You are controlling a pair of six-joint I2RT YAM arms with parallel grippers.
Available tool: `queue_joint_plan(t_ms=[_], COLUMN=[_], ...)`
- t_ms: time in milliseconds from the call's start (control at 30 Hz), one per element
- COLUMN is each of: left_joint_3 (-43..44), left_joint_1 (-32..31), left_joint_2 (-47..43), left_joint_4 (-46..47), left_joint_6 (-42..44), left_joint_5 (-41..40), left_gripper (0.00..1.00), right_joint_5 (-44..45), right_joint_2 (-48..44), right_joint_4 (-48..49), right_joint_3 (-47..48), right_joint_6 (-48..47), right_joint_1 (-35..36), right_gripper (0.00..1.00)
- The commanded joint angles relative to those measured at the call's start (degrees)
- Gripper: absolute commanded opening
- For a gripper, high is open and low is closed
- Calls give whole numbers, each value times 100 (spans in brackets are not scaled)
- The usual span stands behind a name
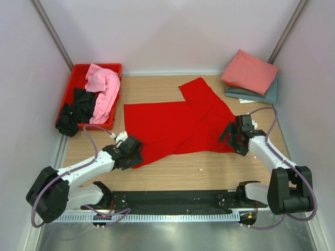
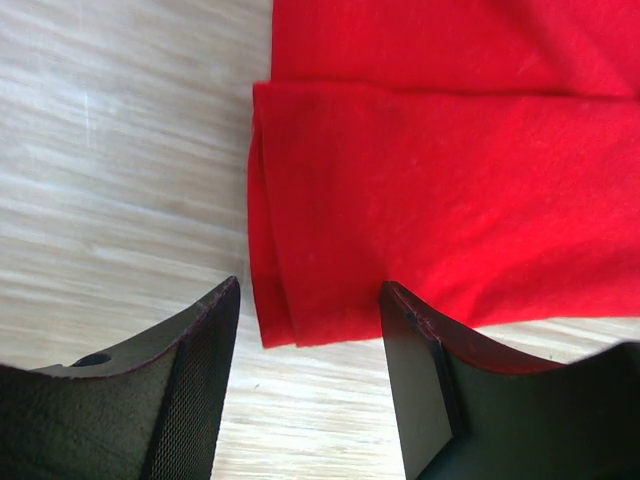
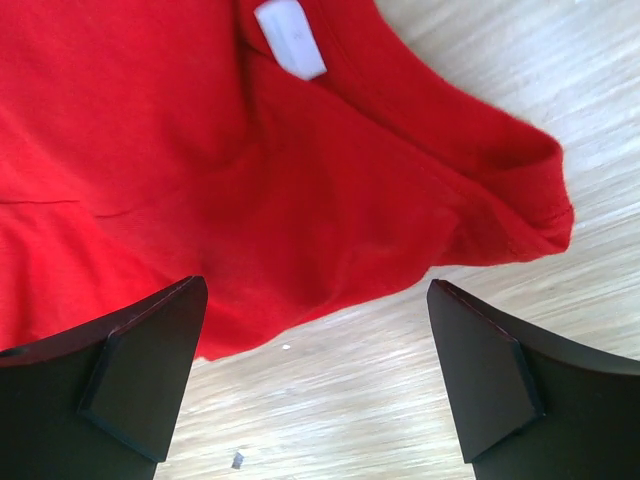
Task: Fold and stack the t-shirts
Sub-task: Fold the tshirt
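Observation:
A bright red t-shirt [image 1: 178,125] lies spread on the wooden table, one sleeve pointing to the back. My left gripper [image 1: 137,151] is open at its near left corner; in the left wrist view the folded hem corner [image 2: 290,310] lies between my fingers, not gripped. My right gripper [image 1: 230,137] is open at the shirt's right edge; the right wrist view shows the collar with a white label [image 3: 290,38] just ahead. A folded salmon pink shirt [image 1: 249,71] lies on a folded grey-blue shirt [image 1: 256,95] at the back right. A light pink shirt [image 1: 103,91] and a black shirt [image 1: 76,111] lie in the crate.
A rigid red plastic crate [image 1: 77,73] stands at the back left by the wall. White walls close in the table on three sides. A black rail [image 1: 167,200] runs along the near edge between the arm bases.

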Motion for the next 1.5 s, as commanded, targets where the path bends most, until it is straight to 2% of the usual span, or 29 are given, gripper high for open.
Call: queue_joint_plan(t_ms=[0,100,167,233,267,333,367,400,433,500,567,667,733,900,1033,1067,1133,1167,1200,1300,1367,1400,1467], left_joint_3=[-118,-285,-321,-277,-181,-49,82,135,180,276,259,198,180,171,189,250,460,548,619,585,488,496,523], left_joint_1=[-191,-358,-358,-358,-367,-358,-367,-358,-358,-358,-367,-358,-341,-235,-235,-235,-226,-226,-217,-191,-147,-156,-147], left_joint_2=[-190,-252,-130,169,266,661,784,959,1013,988,663,-30,-330,-972,-1104,-1105,-1131,-1201,-1271,-1613,-1580,-1449,-1281], left_joint_4=[-7,71,125,239,256,283,274,257,248,178,38,-716,-1008,-1667,-1905,-2001,-2186,-2422,-2528,-2495,-2398,-2398,-2319], left_joint_6=[-391,-506,-506,-436,-401,-200,-164,-137,-85,-49,-101,-303,-409,-611,-743,-752,-761,-761,-770,-726,-691,-673,-568], left_joint_5=[-65,-179,-293,-407,-608,-820,-952,-1144,-1190,-1121,-1076,-1277,-1435,-1463,-1428,-1454,-1532,-1611,-1664,-1657,-1560,-1429,-1244], left_gripper=[60,62,62,56,45,36,15,3,0,0,0,0,0,0,0,0,0,0,0,0,1,2,27], right_joint_5=[-138,-233,-287,-322,-487,-629,-656,-656,-630,-612,-498,-427,-208,-542,-437,-428,-6,64,143,92,-207,-321,-726], right_joint_2=[30,197,399,557,645,690,716,725,725,769,778,594,357,-65,-942,-1145,-1497,-1838,-1963,-2307,-2072,-1965,-1746], right_joint_4=[543,780,1000,1114,1219,1325,1343,1352,1343,1282,1142,1079,1141,1124,765,685,475,386,264,113,113,174,227], right_joint_3=[21,-189,-269,-348,-374,-427,-436,-436,-427,-314,-208,-251,-374,-822,-1051,-1078,-1078,-1034,-990,-946,-955,-981,-1051], right_joint_6=[179,170,179,118,83,12,-23,-93,-128,-225,-357,-235,-129,108,310,406,583,583,601,478,355,311,276], right_joint_1=[-100,-266,-320,-635,-793,-934,-987,-1092,-1163,-1347,-1663,-1989,-2042,-2042,-2042,-2051,-2095,-2217,-2305,-2814,-3000,-3105,-3141], right_gripper=[98,94,88,82,80,71,67,60,56,47,46,40,40,41,39,32,27,13,8,7,6,6,5])
